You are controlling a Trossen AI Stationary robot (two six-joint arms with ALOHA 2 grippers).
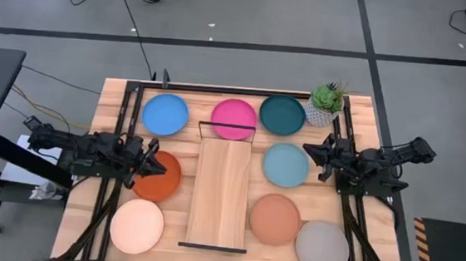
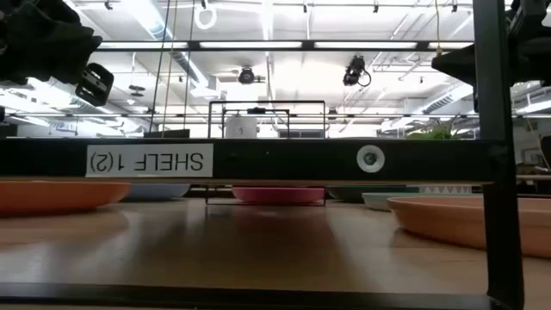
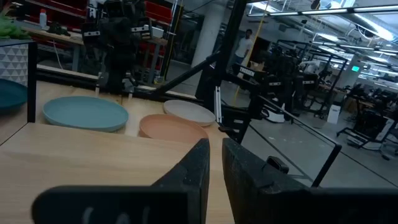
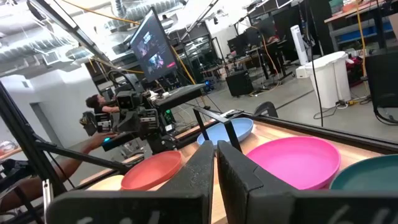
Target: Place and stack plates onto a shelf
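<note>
Fingers [image 3: 200,165] on your left gripper [image 1: 154,163] are nearly closed, only a thin slit between them, nothing held; same on your right gripper [image 1: 310,152], fingers [image 4: 205,167] almost together and empty.

Largest first: your table [image 1: 111,96], butcher-block, carries everything. The shelf [image 1: 220,193] lies flat down its middle, black rails at both short ends, bare board, no plates on it yet.

Your left arm sits over the table's left side, gripper tip above the orange-red plate [image 1: 158,176]. Your right arm is on the right side, gripper tip just beside the light blue plate [image 1: 285,165], off its right edge.

Plates, all flat on the table around the shelf:
- blue plate [image 1: 165,113], far left
- magenta plate [image 1: 234,119], at the shelf's far rail
- dark teal plate [image 1: 282,114], far right, next to the potted plant [image 1: 325,103]
- cream-pink plate [image 1: 136,225], near left corner
- terracotta-peach plate [image 1: 275,219], right of the shelf
- grey plate [image 1: 322,248], touching or just beside the terracotta one; can't tell which

A person [image 4: 98,104] shows in the room behind, in your right wrist view.
</note>
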